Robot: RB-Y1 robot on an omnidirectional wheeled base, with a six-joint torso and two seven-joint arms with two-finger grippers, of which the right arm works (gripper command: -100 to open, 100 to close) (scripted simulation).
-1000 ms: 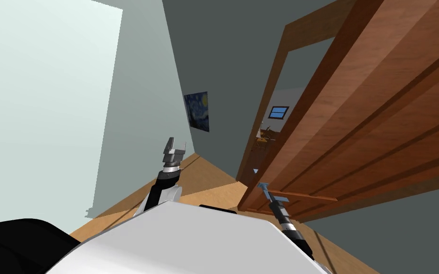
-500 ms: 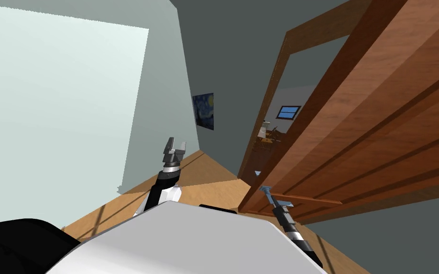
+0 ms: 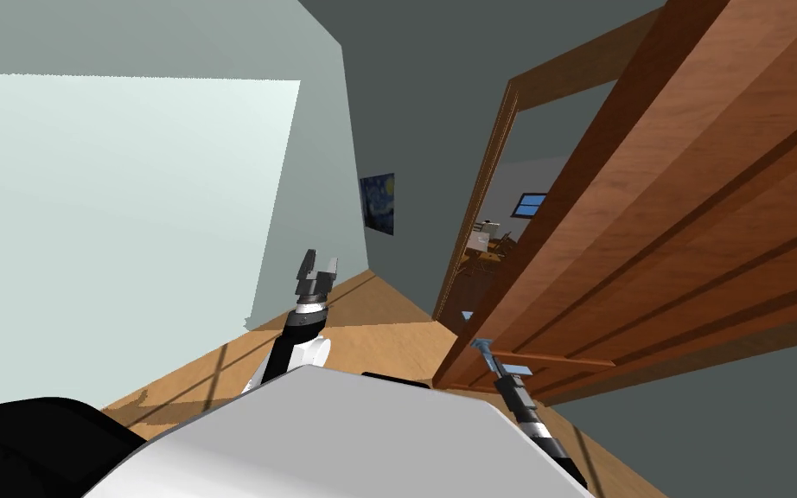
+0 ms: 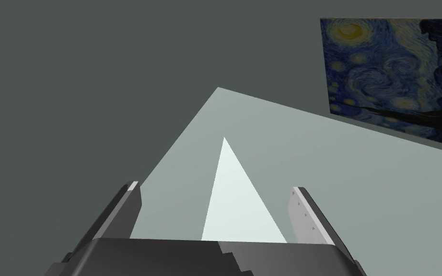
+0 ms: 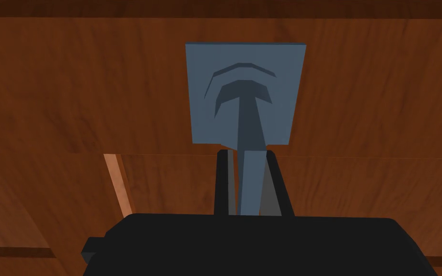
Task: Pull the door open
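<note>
Starry-night painting (image 3: 378, 203) (on grey wall (image 3: 414, 104)), wooden floor (image 3: 379, 318), perhaps furniture (image 3: 485, 237) beyond

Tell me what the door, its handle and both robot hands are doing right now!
Door: partly open.
Door handle: clamped between the right gripper's fingers.
Right gripper: shut on the door handle.
Left gripper: open, empty, held up away from the door.

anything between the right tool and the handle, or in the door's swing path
Nothing visible: the right tool is shut on the blue-grey handle, and the floor beside the door shows no obstacle.
</note>
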